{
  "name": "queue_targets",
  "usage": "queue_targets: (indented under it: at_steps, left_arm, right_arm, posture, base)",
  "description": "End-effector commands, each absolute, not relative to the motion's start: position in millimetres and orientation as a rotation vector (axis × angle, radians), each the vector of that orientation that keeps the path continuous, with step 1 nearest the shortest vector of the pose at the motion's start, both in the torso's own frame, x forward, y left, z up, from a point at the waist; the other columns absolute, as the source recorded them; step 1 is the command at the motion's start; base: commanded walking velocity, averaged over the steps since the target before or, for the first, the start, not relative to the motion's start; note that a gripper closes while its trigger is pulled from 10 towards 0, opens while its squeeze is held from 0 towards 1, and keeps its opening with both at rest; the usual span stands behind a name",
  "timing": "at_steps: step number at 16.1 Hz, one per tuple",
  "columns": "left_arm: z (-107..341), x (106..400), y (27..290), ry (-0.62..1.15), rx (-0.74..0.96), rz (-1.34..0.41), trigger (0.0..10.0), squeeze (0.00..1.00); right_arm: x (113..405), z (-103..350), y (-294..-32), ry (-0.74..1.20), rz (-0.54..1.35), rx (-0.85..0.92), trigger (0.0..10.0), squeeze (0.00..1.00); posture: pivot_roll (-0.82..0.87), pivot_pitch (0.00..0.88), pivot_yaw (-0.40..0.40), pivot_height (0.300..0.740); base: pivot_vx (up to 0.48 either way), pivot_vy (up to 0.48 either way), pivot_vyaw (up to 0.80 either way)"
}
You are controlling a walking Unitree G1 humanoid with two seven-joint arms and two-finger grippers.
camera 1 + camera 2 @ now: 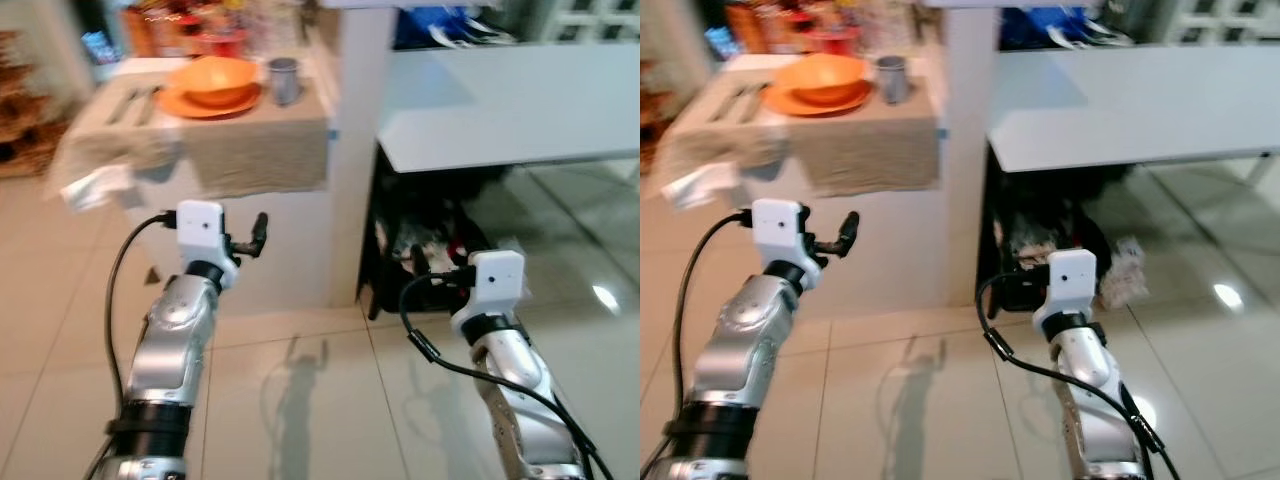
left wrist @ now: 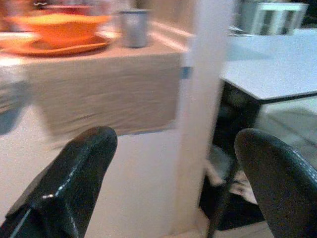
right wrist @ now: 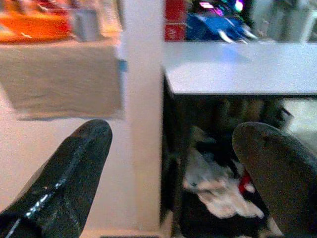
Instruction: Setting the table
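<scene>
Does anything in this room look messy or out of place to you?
Yes. A heap of crumpled cloth or clothes is stuffed in the dark space under the white table. The beige cloth hangs unevenly over the counter edge. The orange bowl, plate and grey cup look tidy.

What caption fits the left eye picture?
Both pincers raised low, the left before the counter's orange bowl and cup, the right before the dark space under the white table.

A coarse, matt beige cloth [image 1: 250, 140] drapes over the ledge. The orange bowl [image 1: 213, 80] and plate [image 1: 205, 103] look like smooth plastic; the grey cup [image 1: 284, 80] looks dull metal. The floor [image 1: 320, 400] is glossy tile. The white tabletop [image 1: 500, 110] is smooth and matt. Both arms are brushed silver metal, with shiny black fingers [image 2: 74, 183].
</scene>
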State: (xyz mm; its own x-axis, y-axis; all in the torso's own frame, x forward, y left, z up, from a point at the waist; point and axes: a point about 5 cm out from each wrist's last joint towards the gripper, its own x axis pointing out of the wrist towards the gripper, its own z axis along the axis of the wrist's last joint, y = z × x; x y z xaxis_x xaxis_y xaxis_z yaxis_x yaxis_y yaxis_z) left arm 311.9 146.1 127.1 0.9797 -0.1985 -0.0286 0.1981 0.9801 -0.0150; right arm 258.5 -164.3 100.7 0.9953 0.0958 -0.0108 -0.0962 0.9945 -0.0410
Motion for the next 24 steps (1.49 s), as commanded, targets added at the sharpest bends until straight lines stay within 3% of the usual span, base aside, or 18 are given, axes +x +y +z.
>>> queue_targets:
  at_steps: [1,18,24]
  left_arm:
    - [131,314,151,0.024,0.027,-0.184,10.0,0.0]
    - [133,316,143,0.007,0.024,-0.211,10.0,0.0]
    - [134,316,144,-0.001,0.034,-0.199,10.0,0.0]
  right_arm:
    - [262,106,-159,-0.012,0.109,-0.03,10.0,0.0]
    - [266,106,-155,-0.015,0.125,-0.031,10.0,0.0]
    - [272,121,-152,-0.06,0.126,-0.027,10.0,0.0]
  posture:
    - [-0.09,0.0,0.034,0.74]
    - [-0.09,0.0,0.038,0.74]
    - [-0.09,0.0,0.038,0.74]
  base:
    - [0.48,0.0,0.0]
    - [0.48,0.0,0.0]
    - [0.0,0.0,0.0]
